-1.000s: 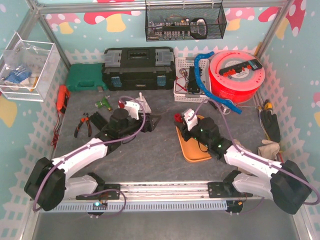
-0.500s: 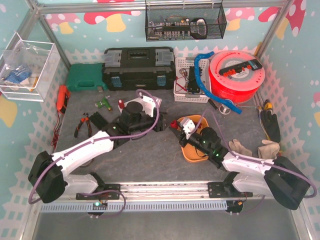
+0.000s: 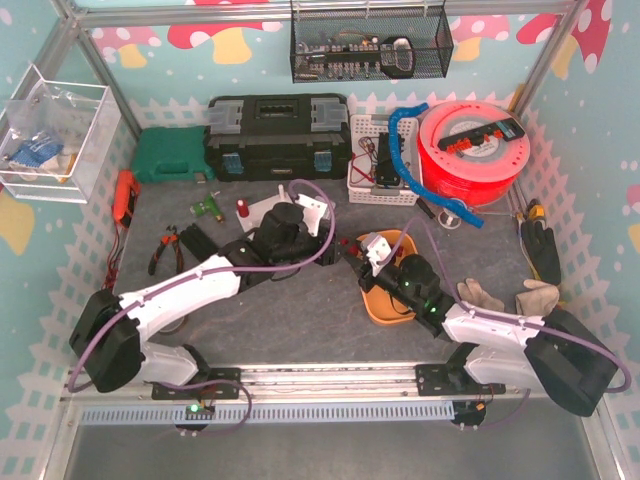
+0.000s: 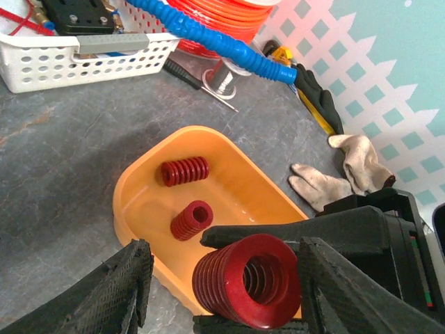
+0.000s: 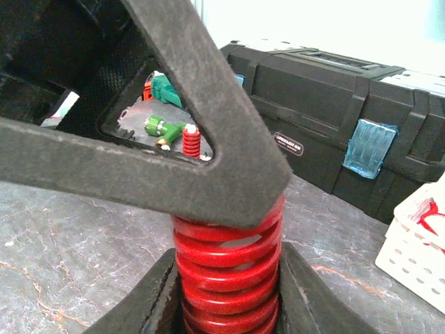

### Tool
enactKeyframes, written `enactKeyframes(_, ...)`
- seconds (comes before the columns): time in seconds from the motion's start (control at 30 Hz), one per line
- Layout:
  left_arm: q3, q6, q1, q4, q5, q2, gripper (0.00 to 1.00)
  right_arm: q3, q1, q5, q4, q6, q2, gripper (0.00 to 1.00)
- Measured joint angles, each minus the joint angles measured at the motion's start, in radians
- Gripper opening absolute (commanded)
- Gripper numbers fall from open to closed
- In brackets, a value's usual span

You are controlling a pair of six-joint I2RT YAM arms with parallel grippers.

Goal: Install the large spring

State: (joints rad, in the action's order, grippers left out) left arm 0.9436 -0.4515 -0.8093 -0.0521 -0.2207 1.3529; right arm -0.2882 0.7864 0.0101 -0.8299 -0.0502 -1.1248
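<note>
Left hand [image 4: 224,292] has swung toward 3 o'clock, spread either side of the stiff, heavy-looking spring [image 5: 226,257] the right hand [image 5: 226,306] pinches; grip its coils midway.

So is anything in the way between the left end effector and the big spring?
Nothing visible. The large spring, held by the right end effector, sits between the open fingers of the left end effector.
</note>
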Motion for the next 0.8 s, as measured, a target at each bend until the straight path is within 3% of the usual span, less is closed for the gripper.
enactKeyframes(0.23,0.022,0.0,-0.011,-0.008,-0.024,0.042,0.6,0.0,0.0,-0.003,-0.002,-0.019,-0.011,0.12)
enactKeyframes(0.37,0.023,0.0,-0.013,-0.018,-0.042,0.061,0.56,0.0,0.0,-0.003,-0.002,-0.029,-0.015,0.12)
enactKeyframes(0.57,0.023,0.001,-0.016,-0.023,-0.042,0.065,0.41,0.0,0.0,-0.003,-0.001,-0.033,-0.018,0.13)
enactKeyframes(0.8,0.023,0.023,-0.018,-0.035,-0.023,0.066,0.14,-0.002,0.0,-0.002,0.002,-0.034,-0.04,0.21)
